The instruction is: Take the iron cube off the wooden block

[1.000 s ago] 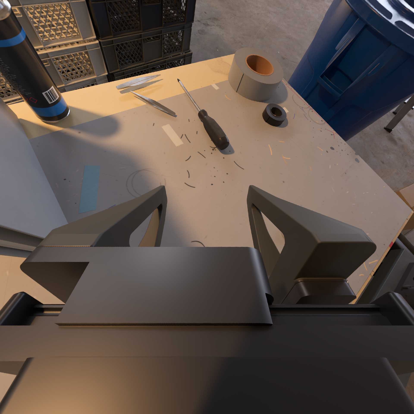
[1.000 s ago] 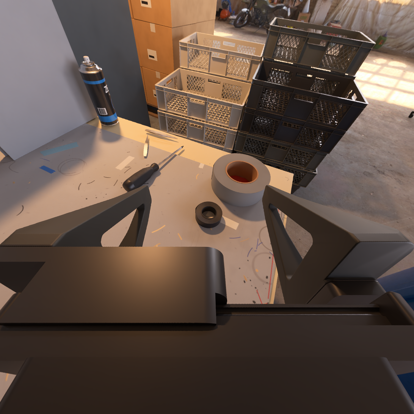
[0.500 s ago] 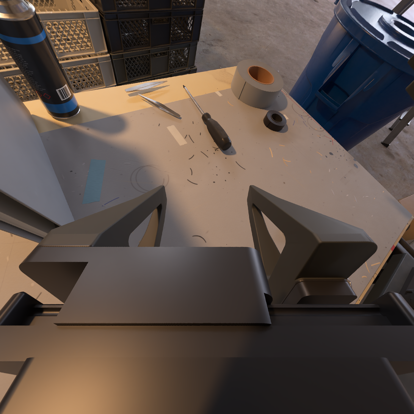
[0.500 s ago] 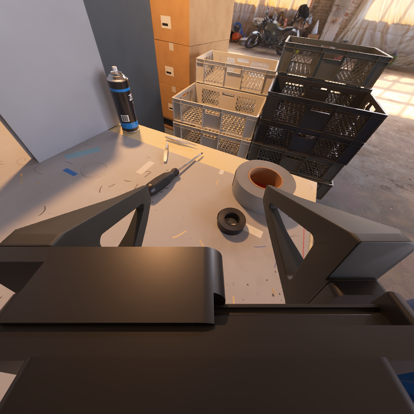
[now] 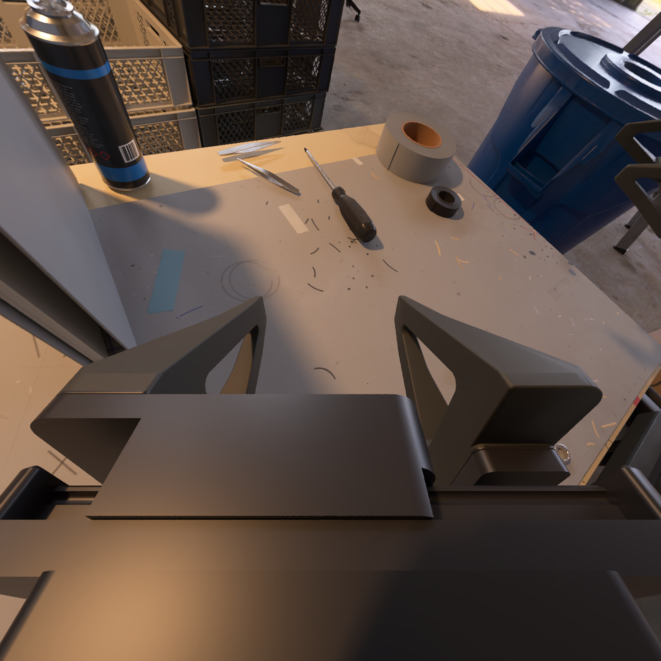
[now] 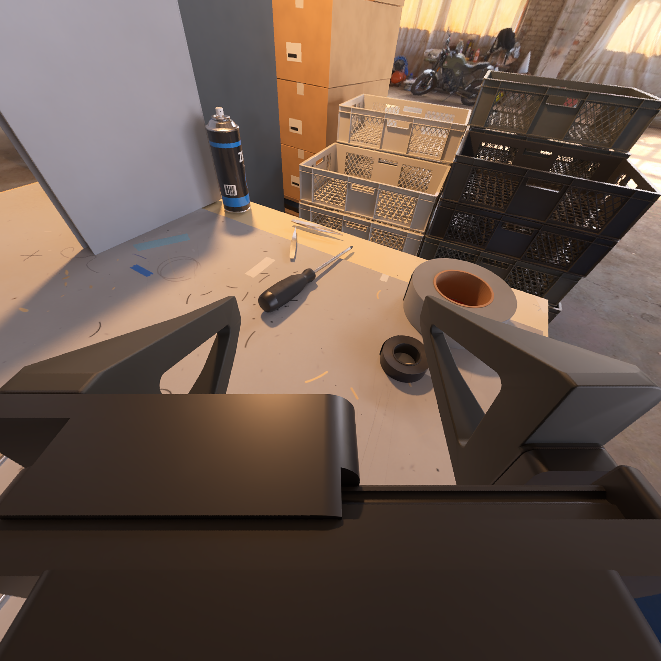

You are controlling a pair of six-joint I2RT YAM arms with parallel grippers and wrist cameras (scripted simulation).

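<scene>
Neither the iron cube nor the wooden block shows in either view. My left gripper (image 5: 329,304) is open and empty above the worktable (image 5: 465,322). My right gripper (image 6: 329,304) is open and empty, wider apart, above the same table (image 6: 322,357), with its right finger (image 6: 465,339) in front of the grey tape roll. The right gripper's fingers also show at the far right edge of the left wrist view (image 5: 640,168).
On the table lie a black-handled screwdriver (image 5: 352,214) (image 6: 286,289), tweezers (image 5: 268,175), a grey tape roll (image 5: 416,150) (image 6: 461,289), a small black ring (image 5: 443,202) (image 6: 404,357) and a spray can (image 5: 89,96) (image 6: 229,164). A grey panel (image 6: 107,107) stands left. Crates (image 6: 536,179) and a blue bin (image 5: 572,143) stand beyond the edges.
Both wrist cameras have risen and tilted up, so the table items sit lower in view and more of the room beyond shows. Both grippers stay open.
</scene>
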